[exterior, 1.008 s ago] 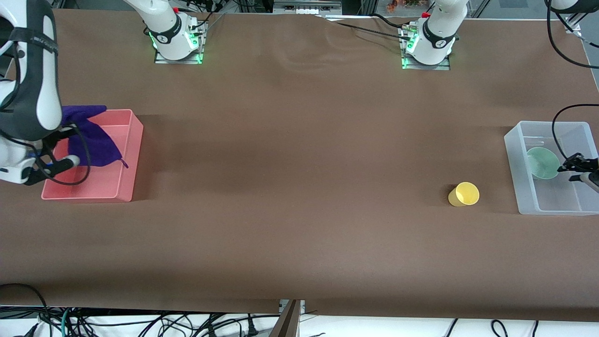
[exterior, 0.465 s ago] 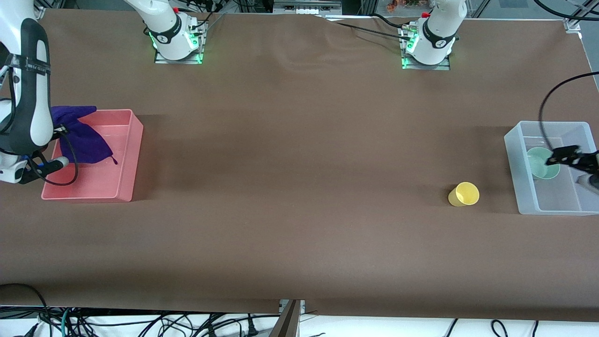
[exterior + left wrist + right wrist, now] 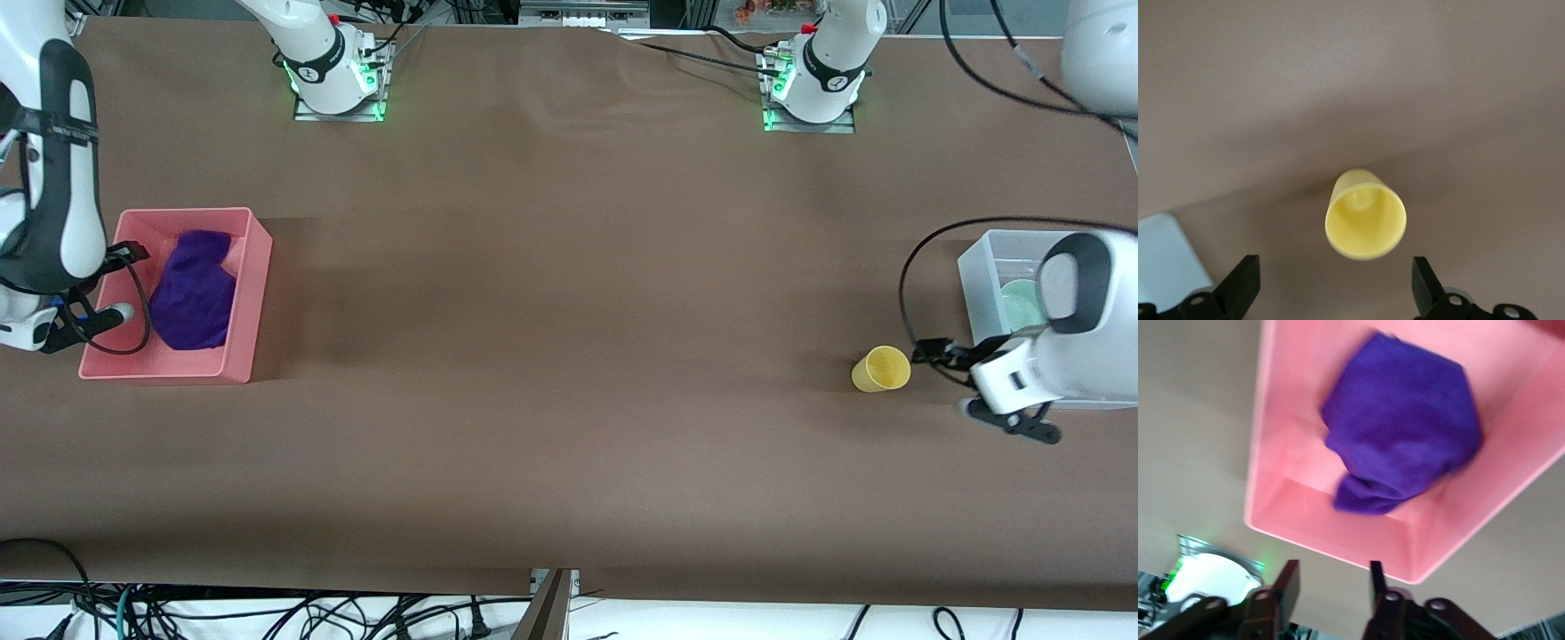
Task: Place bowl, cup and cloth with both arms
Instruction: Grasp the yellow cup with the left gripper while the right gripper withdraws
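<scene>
The purple cloth (image 3: 191, 300) lies bunched in the pink bin (image 3: 244, 293); it also shows in the right wrist view (image 3: 1405, 453). My right gripper (image 3: 120, 280) is open and empty over the bin's edge at the right arm's end, and its fingers (image 3: 1333, 570) hold nothing. The yellow cup (image 3: 881, 369) stands upright on the table, its mouth up. My left gripper (image 3: 1335, 273) is open and high, a little short of the cup (image 3: 1365, 217). The mint-green bowl (image 3: 1021, 302) sits in the clear bin, partly hidden by the left arm.
The clear plastic bin (image 3: 973, 267) stands at the left arm's end of the table, beside the cup; its corner shows in the left wrist view (image 3: 1165, 260). The pink bin fills much of the right wrist view. A brown cover (image 3: 569, 311) spans the table.
My right gripper let go of the cloth, which dropped into the pink bin. My left gripper left the bowl in the clear bin and moved out and up toward the yellow cup.
</scene>
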